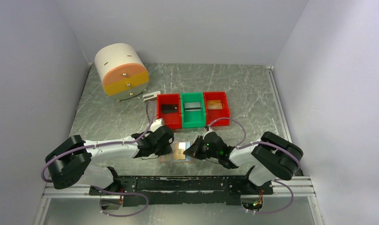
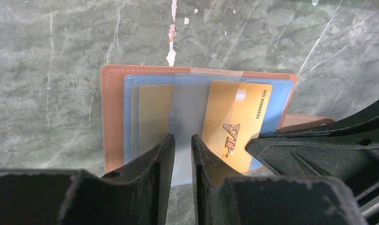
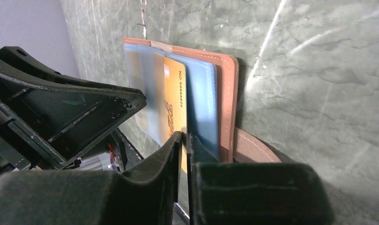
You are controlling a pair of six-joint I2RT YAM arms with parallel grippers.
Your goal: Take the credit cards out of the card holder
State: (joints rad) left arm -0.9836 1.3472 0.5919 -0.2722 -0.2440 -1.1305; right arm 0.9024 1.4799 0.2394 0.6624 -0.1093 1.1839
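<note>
The tan-brown card holder [image 2: 113,117] lies open on the table, between both grippers [image 1: 180,152]. My left gripper [image 2: 182,145] stands at its near edge, jaws slightly open and empty over a clear pocket leaf [image 2: 190,108]. A yellow-orange VIP credit card [image 2: 234,122] sticks out of the right pocket. My right gripper [image 3: 185,137] is shut on that card's near edge [image 3: 174,93]. Another gold card [image 2: 155,117] sits inside the left pocket. The strap tab [image 3: 253,147] pokes out beside my right fingers.
Behind the holder stand three bins: a red one [image 1: 162,117] with a black card, a green one [image 1: 193,121] with a pale card, and a red one [image 1: 225,112] with a brownish card. A round drawer unit [image 1: 121,70] and a small grey-white block [image 1: 151,96] sit back left.
</note>
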